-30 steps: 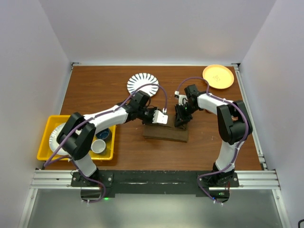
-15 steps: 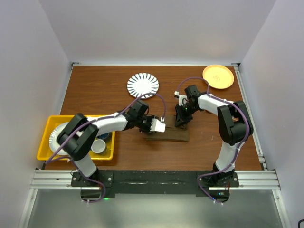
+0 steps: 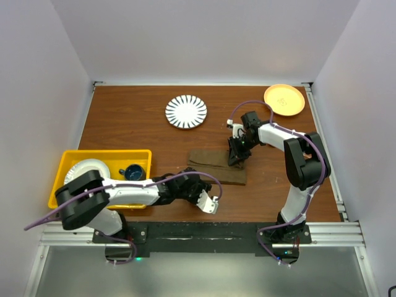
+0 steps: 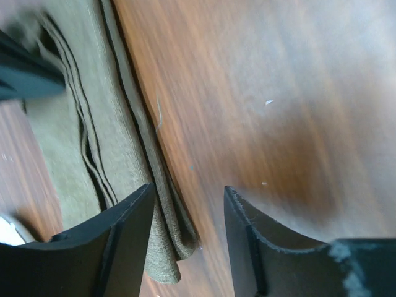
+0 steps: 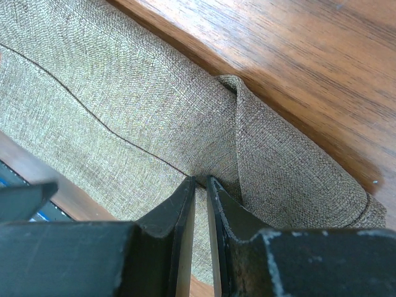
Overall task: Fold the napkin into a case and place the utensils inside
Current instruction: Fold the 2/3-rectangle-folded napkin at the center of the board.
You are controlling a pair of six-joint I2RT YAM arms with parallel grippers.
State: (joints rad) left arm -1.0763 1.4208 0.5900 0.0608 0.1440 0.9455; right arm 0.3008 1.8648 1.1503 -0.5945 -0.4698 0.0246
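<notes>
Count with me, operator: you had one napkin (image 3: 213,167), two plates and one bin on the tabletop (image 3: 124,124), with two arms at work. The napkin lay folded into a long narrow strip near the middle of the tabletop, a little toward your right arm. Your right pincer (image 5: 201,180) sat on the strip's right end, its jaws drawn almost together and nipping a raised fold of the cloth at a crease line. Your left pincer (image 3: 210,203) was low over bare wood at the near edge, just off the strip's near left corner. Its jaws stood well apart with nothing between them, and its wrist view showed the layered edges of the cloth off to one side. Now the plates: one white plate with dark radial stripes (image 3: 185,112) toward the back, and one orange plate (image 3: 284,99) in the far right corner, the two well apart. The single yellow bin (image 3: 105,152) sat at the left edge, and in it you had one white dish (image 3: 91,168) and one dark blue cup (image 3: 132,173) side by side.
</notes>
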